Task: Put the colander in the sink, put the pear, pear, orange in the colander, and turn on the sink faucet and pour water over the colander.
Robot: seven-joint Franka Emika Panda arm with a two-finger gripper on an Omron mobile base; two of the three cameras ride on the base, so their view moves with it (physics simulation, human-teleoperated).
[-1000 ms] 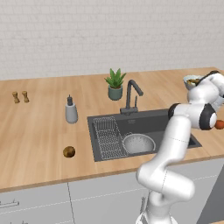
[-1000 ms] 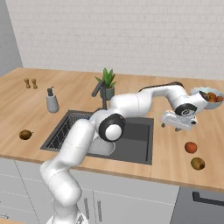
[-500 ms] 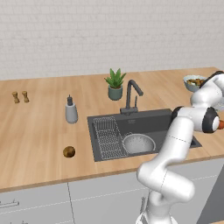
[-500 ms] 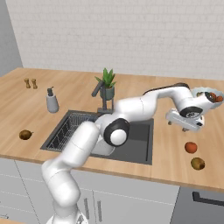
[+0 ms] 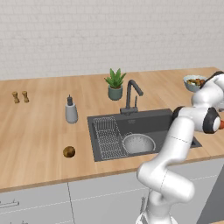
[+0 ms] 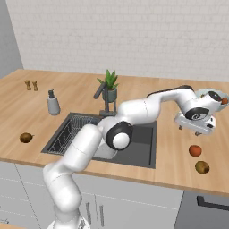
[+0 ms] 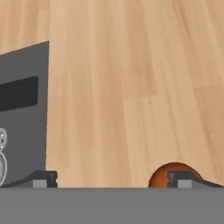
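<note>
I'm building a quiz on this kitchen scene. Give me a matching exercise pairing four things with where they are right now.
Things:
1. colander
2. orange
3. soap dispenser
4. potted plant

Places:
A. on the counter right of the sink, below the open gripper
B. behind the faucet
C. in the sink, beside the wire rack
D. on the counter left of the sink

Pairs: 1-C, 2-A, 3-D, 4-B
</note>
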